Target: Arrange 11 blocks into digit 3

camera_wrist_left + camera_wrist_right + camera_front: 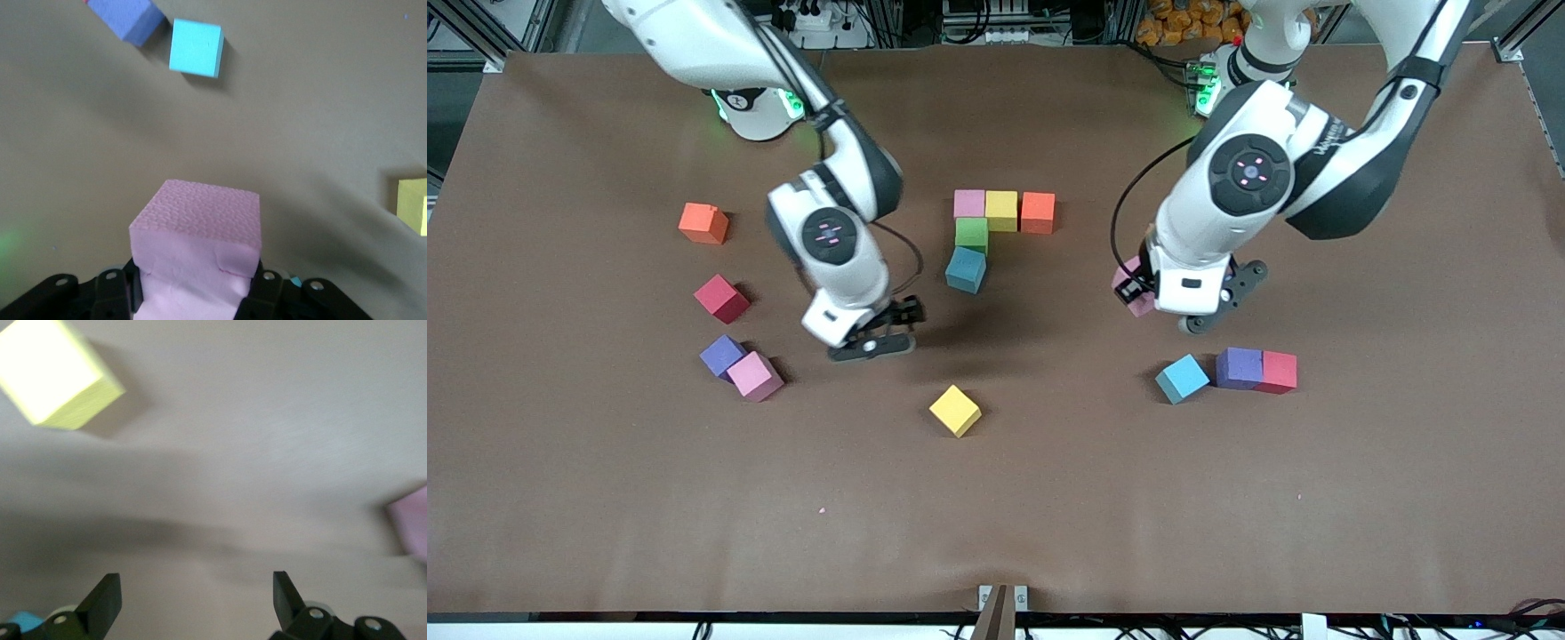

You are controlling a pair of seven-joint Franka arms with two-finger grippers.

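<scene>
Starting at the right arm's end of the brown table (996, 516), loose blocks lie scattered: an orange cube (703, 223), a red cube (721, 298), and a purple cube (721, 355) touching a pink cube (755, 376). The right gripper (882, 331) hangs empty, jaws spread wide, over bare tabletop near a lone yellow cube (955, 411). At centre, the unfinished digit 3 (996, 233) shows a pink-yellow-orange row with green and teal cubes stepping toward the camera. The left gripper (1152, 298) clamps a pink block (197, 257) above open table. Nearby sit a light-blue cube (1183, 379) and a purple-and-red pair (1256, 370). Wide bare table runs along the camera-side edge.
</scene>
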